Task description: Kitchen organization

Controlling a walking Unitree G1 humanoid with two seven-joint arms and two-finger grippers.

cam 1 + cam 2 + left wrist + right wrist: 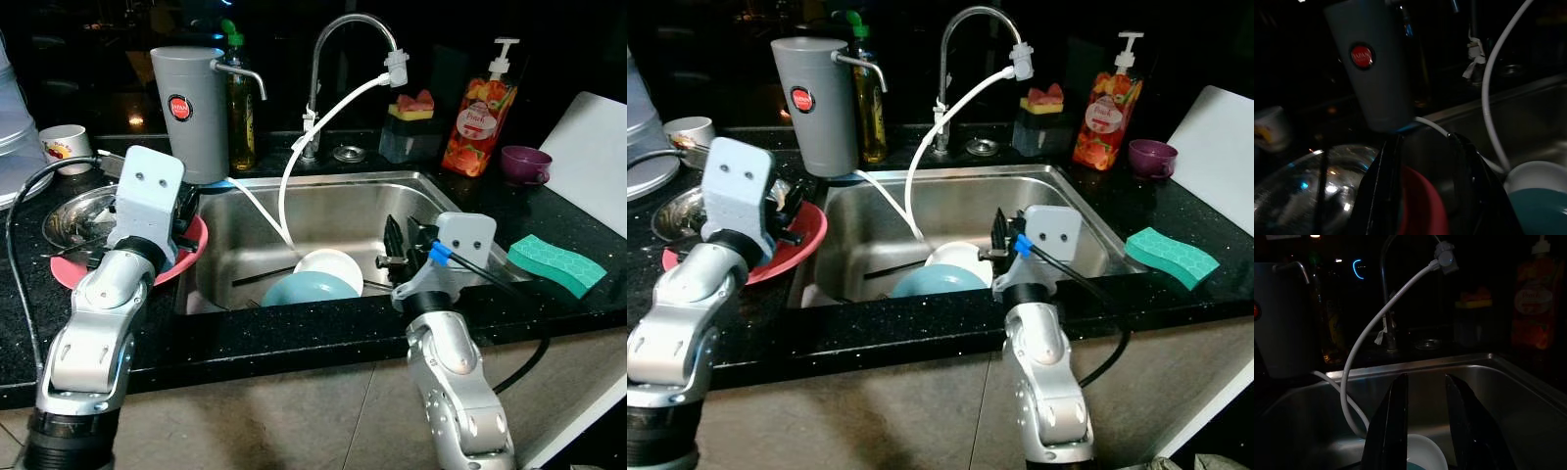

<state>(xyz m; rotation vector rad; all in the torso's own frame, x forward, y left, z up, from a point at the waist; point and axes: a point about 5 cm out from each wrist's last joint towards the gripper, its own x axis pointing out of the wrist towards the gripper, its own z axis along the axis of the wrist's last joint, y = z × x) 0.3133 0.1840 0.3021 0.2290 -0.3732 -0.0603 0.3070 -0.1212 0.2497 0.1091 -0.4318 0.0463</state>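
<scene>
The right tool [1422,423] is hovering released over the sink [323,186], so it should be lowering squarely onto the white bowl [330,267] while the left tool [1425,186], also released, is moving over the red plate [186,257].

A home kitchen: steel sink [411,186], faucet [338,59], soap bottle [480,113], dark counter [588,211].

Round red badge [177,105] on tall grey cylindrical dispenser [191,113], lettering too small to read. Fruit-printed label on orange pump soap bottle [478,116], wording illegible.
</scene>
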